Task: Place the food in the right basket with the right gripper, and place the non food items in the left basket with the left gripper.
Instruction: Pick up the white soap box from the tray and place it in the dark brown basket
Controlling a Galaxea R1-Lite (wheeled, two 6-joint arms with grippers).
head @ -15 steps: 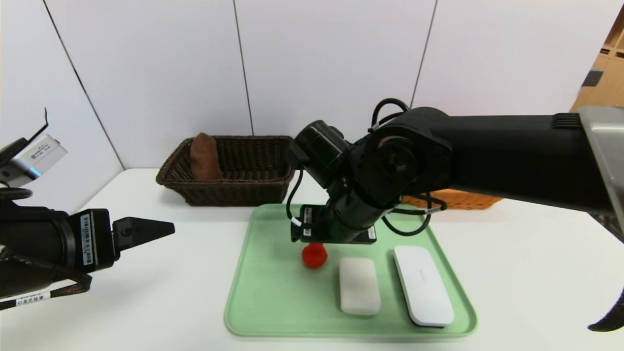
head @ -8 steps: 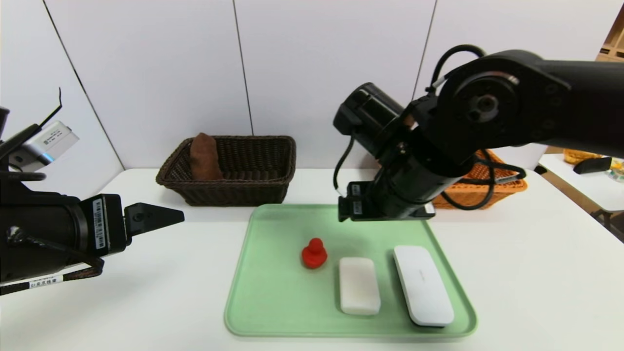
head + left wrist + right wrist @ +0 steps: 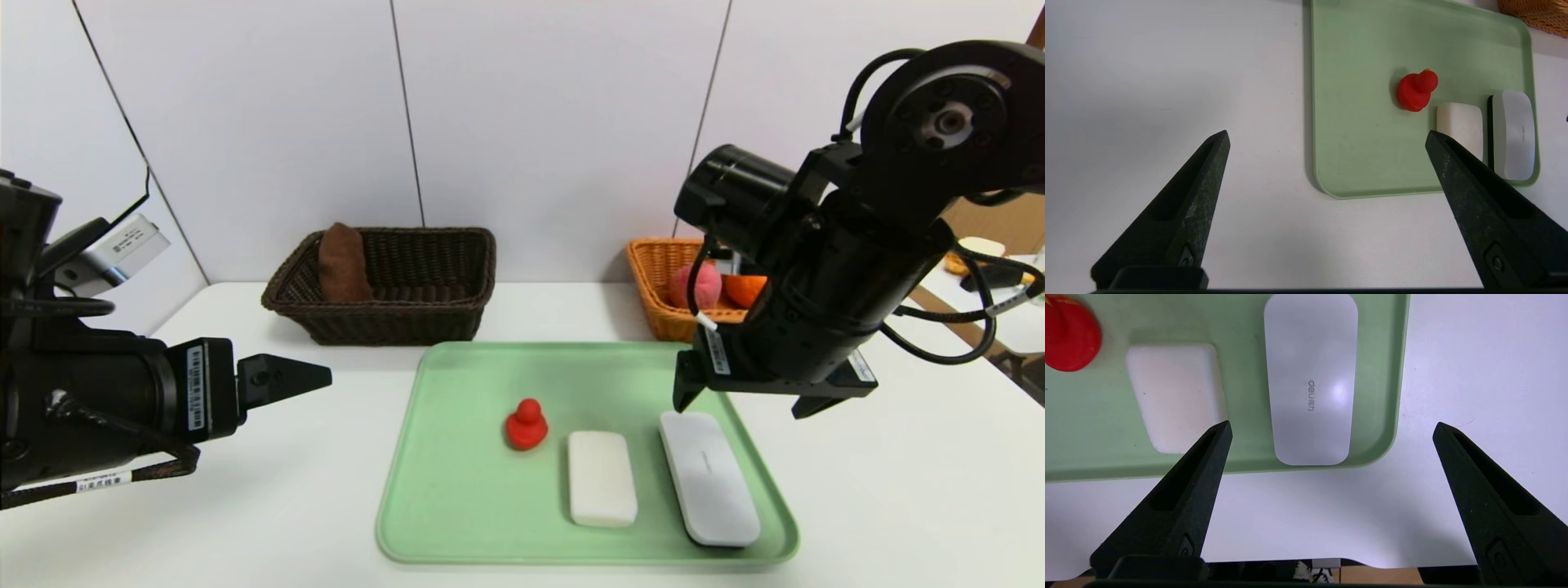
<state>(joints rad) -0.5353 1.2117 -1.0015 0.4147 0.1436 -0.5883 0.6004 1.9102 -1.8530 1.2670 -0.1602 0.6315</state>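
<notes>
White wall panels back a white table point(image 3: 245, 531) carrying a green tray point(image 3: 457, 490). The right arm hides part of the orange basket point(image 3: 653, 278). Below the wide-open, empty right pincer point(image 3: 739, 404) lies a white case point(image 3: 709, 478); a white block point(image 3: 602, 478) and red duck point(image 3: 525, 425) lie leftward. The left pincer point(image 3: 1327, 139) gapes empty beside the tray, the dark basket point(image 3: 392, 286) beyond it.

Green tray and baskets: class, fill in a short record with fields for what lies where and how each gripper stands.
Tray: green tray on the white table
On tray: red toy, white block, white case
Left basket: dark basket holding a brown item
Right basket: orange basket holding a pink fruit and an orange fruit
Left gripper: open, empty, off the tray's left
Right gripper: open, empty, above the tray's right edge
</notes>
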